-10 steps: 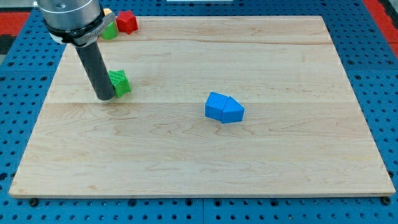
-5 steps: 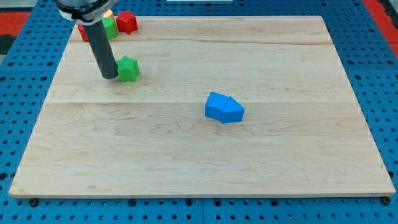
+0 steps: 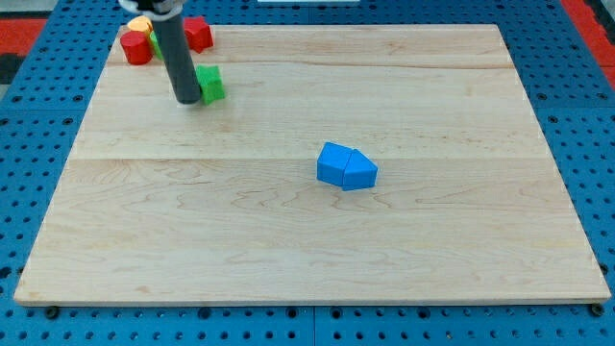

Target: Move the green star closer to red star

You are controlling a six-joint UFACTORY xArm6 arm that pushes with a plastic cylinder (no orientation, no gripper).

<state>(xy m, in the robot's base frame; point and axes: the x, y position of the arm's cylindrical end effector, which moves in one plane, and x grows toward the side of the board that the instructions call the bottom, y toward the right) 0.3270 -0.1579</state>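
The green star (image 3: 209, 84) lies near the view's top left on the wooden board (image 3: 307, 231). My tip (image 3: 186, 98) stands right against the green star's left side. The red star (image 3: 198, 34) sits at the board's top edge, a short way above the green star, partly hidden by the rod.
A red cylinder (image 3: 136, 47) and a yellow block (image 3: 141, 25) sit at the top left corner, with a green block mostly hidden behind the rod. Two blue blocks (image 3: 346, 167) lie together at the board's middle.
My tip has moved up and to the right, pushing the green star up the board toward the red star. The other blocks have not moved.
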